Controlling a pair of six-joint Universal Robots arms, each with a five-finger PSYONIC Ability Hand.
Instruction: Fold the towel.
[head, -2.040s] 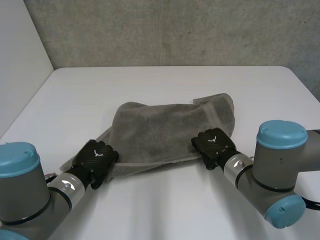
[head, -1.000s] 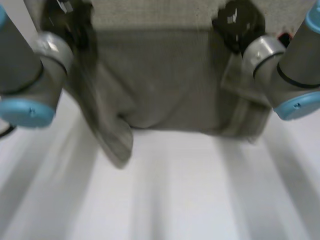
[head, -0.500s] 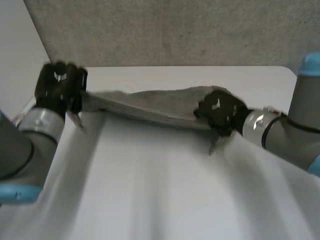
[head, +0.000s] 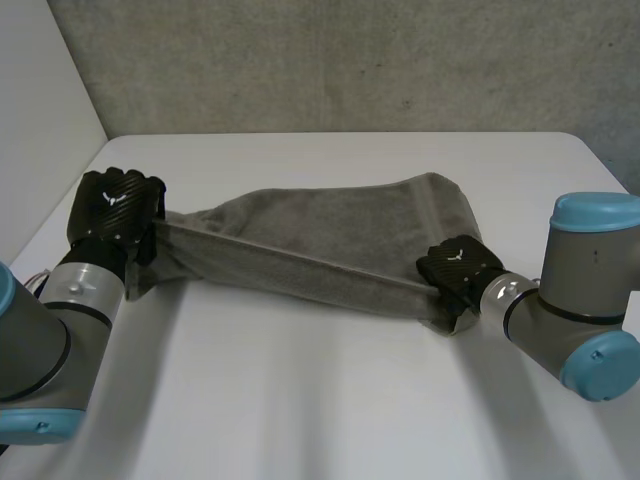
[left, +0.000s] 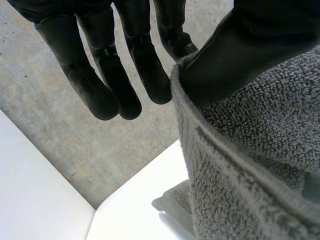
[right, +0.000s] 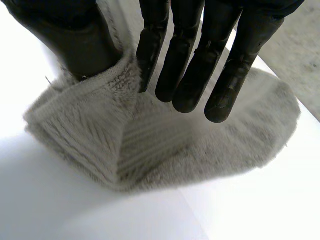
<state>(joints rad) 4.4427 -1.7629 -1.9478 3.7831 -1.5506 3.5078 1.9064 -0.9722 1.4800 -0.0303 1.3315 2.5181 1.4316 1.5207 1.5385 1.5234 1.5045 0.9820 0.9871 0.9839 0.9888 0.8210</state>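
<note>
Towel held stretched between both hands, across the worktop

The grey towel (head: 320, 235) forms a long band over the middle of the white worktop (head: 320, 400); its long axis runs from the left hand (head: 115, 210) to the right hand (head: 458, 268), slanting a little toward the robot at the right end; the near hem is drawn straight between them, while the rest sags behind onto the worktop; the left hand pinches the left end between thumb and a straight finger, raised above the surface near the worktop's left edge; the right hand pinches the right end likewise, low, with cloth bunched below its fingertips; each hand has its own end, so the fold probably means carrying the near hem across that axis to the far side.
</note>
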